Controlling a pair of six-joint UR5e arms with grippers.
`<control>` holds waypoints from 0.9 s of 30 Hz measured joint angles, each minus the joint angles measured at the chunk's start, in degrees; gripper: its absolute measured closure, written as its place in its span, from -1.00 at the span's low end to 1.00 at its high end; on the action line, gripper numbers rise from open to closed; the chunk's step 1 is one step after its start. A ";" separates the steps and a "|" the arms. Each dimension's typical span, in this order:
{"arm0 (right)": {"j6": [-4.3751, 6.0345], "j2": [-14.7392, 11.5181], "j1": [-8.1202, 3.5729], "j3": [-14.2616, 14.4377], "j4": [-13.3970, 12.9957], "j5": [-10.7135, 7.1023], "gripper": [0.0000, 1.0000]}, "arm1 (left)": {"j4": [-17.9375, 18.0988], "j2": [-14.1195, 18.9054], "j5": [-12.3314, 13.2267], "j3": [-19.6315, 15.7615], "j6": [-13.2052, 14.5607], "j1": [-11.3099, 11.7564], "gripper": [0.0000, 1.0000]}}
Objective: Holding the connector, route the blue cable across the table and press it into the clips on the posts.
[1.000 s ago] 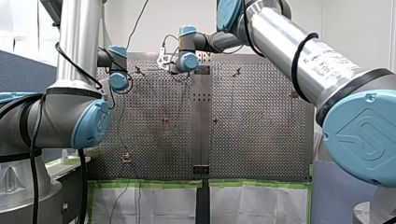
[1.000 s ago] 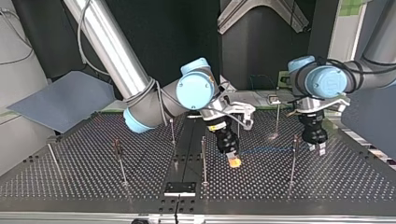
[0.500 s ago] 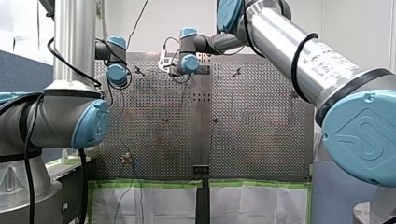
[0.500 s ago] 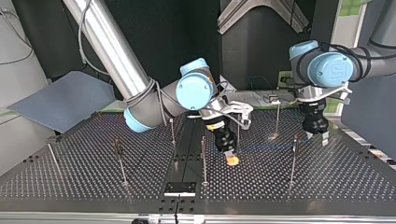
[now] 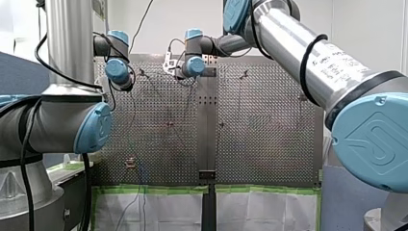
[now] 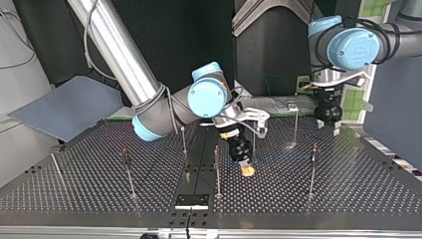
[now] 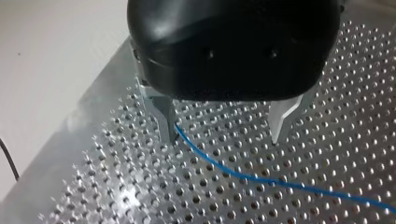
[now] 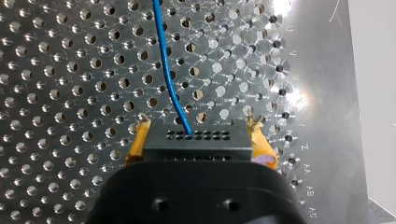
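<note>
Right gripper pinches the single black connector; one blue cable leaves it over the table. Left gripper spread, cable beside one finger. Roughly seven posts, clips too small to read

Glare gleams off the bright, perforated metal table. A smooth blue plastic-sheathed cable enters a matt black plastic connector. My right gripper has yellow pads that look rubbery. My left gripper has a glossy black shell and bare, dull metal fingers. My right arm is brushed silver metal with a matt blue cap. The posts are thin metal.
</note>
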 joint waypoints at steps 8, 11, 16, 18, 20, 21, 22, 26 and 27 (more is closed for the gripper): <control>0.04 0.03 0.07 -0.02 0.02 0.25 1.00 | -1.45 4.03 1.25 -0.07 3.11 -1.18 -1.00; 0.04 0.03 0.07 -0.01 0.02 0.26 1.00 | -2.12 5.55 2.61 -0.05 4.63 -1.73 -1.00; 0.04 0.05 0.03 -0.02 0.02 0.26 1.00 | -2.34 6.45 4.19 -0.05 6.95 -2.58 -1.00; 0.05 0.06 0.02 -0.01 0.02 0.25 1.00 | -2.29 6.39 4.65 -0.04 8.00 -3.02 -1.00; 0.06 0.07 0.01 -0.01 0.02 0.26 1.00 | -2.07 6.12 4.99 -0.03 8.99 -3.42 -1.00; 0.06 0.07 0.00 -0.01 0.02 0.26 1.00 | -1.83 5.81 5.17 -0.03 9.69 -3.70 -1.00; 0.06 0.07 0.00 -0.01 0.02 0.26 1.00 | -1.59 5.52 5.31 0.00 10.24 -3.93 -1.00; 0.05 0.09 -0.12 -0.01 0.02 0.26 1.00 | -0.20 4.30 5.87 0.12 12.36 -4.94 -1.00; 0.05 0.10 -0.13 -0.01 0.02 0.26 1.00 | 0.35 4.06 5.95 0.15 12.72 -5.28 -1.00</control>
